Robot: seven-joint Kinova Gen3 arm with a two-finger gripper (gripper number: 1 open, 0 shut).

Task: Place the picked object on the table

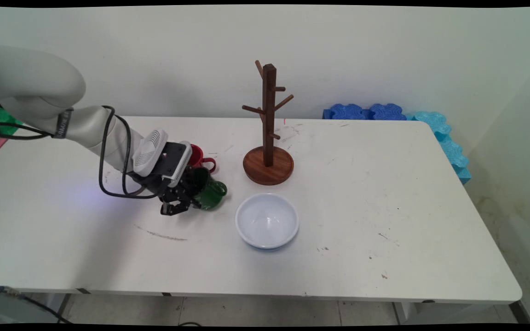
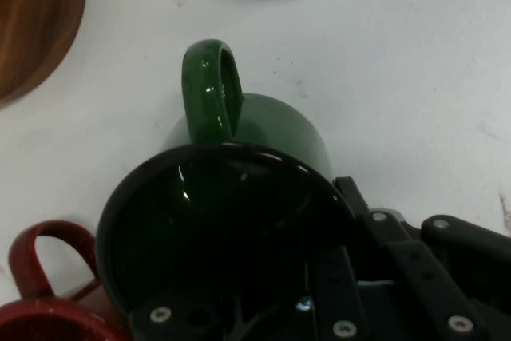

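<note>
Gripper (image 1: 180,202) fingers clamp the green mug (image 1: 210,193) at its rim (one finger inside); we judge it could slip and knock the red mug (image 1: 197,156) just beside it.

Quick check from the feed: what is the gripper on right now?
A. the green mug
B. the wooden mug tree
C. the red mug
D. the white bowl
A. The gripper is down at the green mug, one finger reaching inside its rim in the hand view; the red mug sits behind it, the white bowl and wooden mug tree stand apart.
</note>
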